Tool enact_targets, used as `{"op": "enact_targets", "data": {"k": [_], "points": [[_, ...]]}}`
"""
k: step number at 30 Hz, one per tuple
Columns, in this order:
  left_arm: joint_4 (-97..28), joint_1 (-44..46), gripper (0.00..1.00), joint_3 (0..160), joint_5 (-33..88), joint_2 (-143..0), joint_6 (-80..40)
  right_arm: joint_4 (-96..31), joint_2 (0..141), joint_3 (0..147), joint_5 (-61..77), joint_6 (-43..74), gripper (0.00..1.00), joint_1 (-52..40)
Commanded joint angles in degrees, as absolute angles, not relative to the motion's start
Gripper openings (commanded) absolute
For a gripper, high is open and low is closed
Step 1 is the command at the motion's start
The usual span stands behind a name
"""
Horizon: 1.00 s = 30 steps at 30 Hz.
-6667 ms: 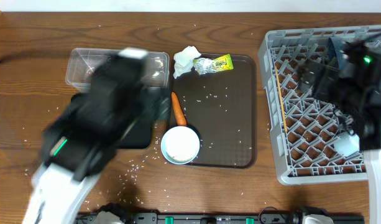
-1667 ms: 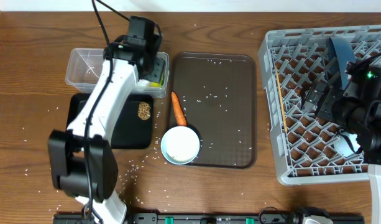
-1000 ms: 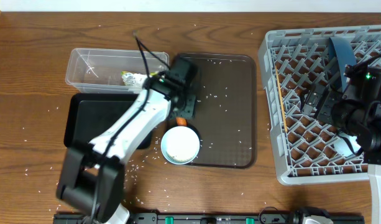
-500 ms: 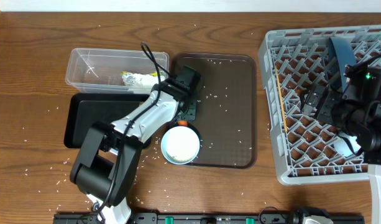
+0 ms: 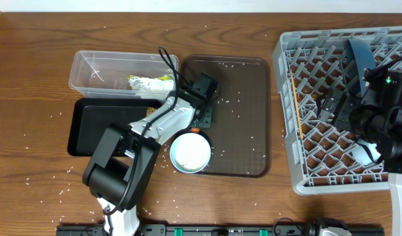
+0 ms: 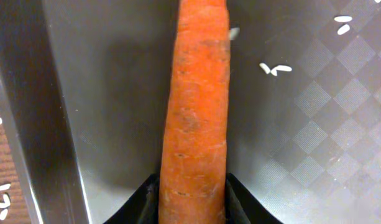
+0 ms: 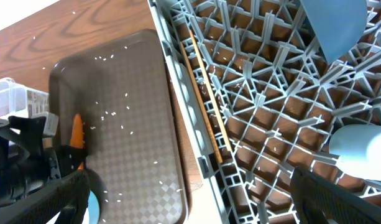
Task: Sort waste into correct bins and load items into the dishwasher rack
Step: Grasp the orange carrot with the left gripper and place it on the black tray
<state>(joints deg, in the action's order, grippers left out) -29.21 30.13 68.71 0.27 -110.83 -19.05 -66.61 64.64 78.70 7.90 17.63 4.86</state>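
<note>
- carrot (image 6: 196, 112) is lying flat on the brown tray (image 5: 240, 131), near the raised rim at the tray's 9 o'clock side
- left end effector (image 6: 193, 190) is right down on it: one finger touches each side of the carrot, so it's pinching it near one end
- rice (image 6: 274, 68) is scattered over the tray around the carrot, with more on the table (image 5: 30, 52)
- bowl (image 5: 190, 152) sits just at the carrot's 6 o'clock, on the tray's lower-left corner and hanging over its edge
- tub (image 5: 96, 72) is at about 10 o'clock from the carrot, with the wrapper (image 5: 145, 83) inside at its right end
- black tray (image 5: 102, 128) is at 8–9 o'clock, directly below the tub, and the left arm passes over its right end
- rack (image 5: 286, 131) is out at 3 o'clock, well apart from the carrot
- chopsticks (image 7: 206, 93) lie along the rack's left wall, plate (image 7: 336, 25) stands on edge near the far side, and cup (image 7: 364, 149) is in the lower right part
- right end effector (image 7: 190, 180) hangs over the rack with fingers spread wide and nothing between them
</note>
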Motion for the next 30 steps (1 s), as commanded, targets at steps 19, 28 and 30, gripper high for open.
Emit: {"op": "enact_targets", "data": {"k": [19, 28, 30], "points": [[-52.6, 28.9, 0.27, 73.0, -13.8, -82.5, -8.7, -66.7, 64.5, 79.0, 7.5, 18.2, 0.99, 5.7], [-60.2, 19.4, 0.27, 63.2, -14.2, -82.3, -16.6, -66.5, 64.5, 79.0, 7.5, 18.2, 0.99, 5.7], [-56.8, 17.2, 0.26, 59.7, -14.2, -82.3, -17.9, -66.5, 64.5, 79.0, 7.5, 18.2, 0.99, 5.7]]}}
